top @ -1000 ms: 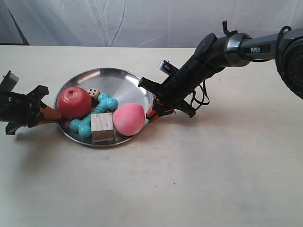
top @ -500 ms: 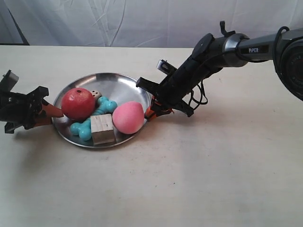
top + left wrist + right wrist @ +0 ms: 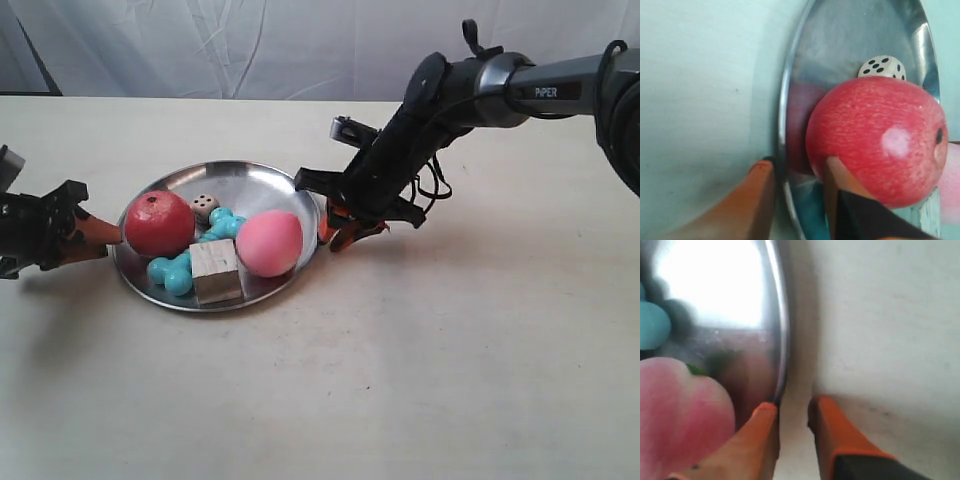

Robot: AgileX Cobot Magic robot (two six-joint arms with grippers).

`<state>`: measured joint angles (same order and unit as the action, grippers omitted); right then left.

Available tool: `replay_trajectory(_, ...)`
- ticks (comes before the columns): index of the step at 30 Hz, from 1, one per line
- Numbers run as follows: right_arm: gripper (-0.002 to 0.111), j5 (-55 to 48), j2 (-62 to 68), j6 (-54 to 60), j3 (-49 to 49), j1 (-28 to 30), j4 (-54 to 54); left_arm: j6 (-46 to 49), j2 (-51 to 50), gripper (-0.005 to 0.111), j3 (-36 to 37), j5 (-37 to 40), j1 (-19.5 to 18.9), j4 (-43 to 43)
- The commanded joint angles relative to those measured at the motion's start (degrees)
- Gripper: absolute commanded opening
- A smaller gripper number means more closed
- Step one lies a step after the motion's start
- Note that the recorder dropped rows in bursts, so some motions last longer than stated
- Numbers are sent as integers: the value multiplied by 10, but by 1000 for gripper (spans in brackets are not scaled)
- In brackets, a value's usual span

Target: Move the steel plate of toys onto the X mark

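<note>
The steel plate (image 3: 245,180) lies flat on the table. It holds the red ball (image 3: 158,222), the die (image 3: 204,206), the turquoise bone (image 3: 183,264), the wooden cube (image 3: 217,272) and the pink peach (image 3: 269,243). My left gripper (image 3: 796,167) is open astride the plate's rim (image 3: 782,125), one finger outside and one against the red ball (image 3: 875,140). On the opposite side my right gripper (image 3: 792,405) is open. One finger is at the rim (image 3: 781,340) by the peach (image 3: 680,415), and bare table shows between the fingers. The X mark is out of sight.
White cloth (image 3: 300,45) hangs behind the table's far edge. The arm at the exterior view's right (image 3: 470,90) reaches in over the table with a loose cable (image 3: 432,190) hanging near its wrist. Bare tabletop (image 3: 420,380) stretches in front of the plate.
The plate has sunk from a tilt to lying flatter. The left gripper's fingers have slid back outward over the rim. The right arm's wrist has risen and turned.
</note>
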<state>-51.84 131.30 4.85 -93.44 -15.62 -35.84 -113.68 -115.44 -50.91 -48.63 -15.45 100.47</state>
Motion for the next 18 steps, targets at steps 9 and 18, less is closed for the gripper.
replay_trajectory(9,24,14,-84,-82,0,3,179,-3,9,15,0,-159,-50,-5)
replay_trajectory(18,-1,-19,-214,-84,13,2,251,32,112,0,0,-213,-50,-24)
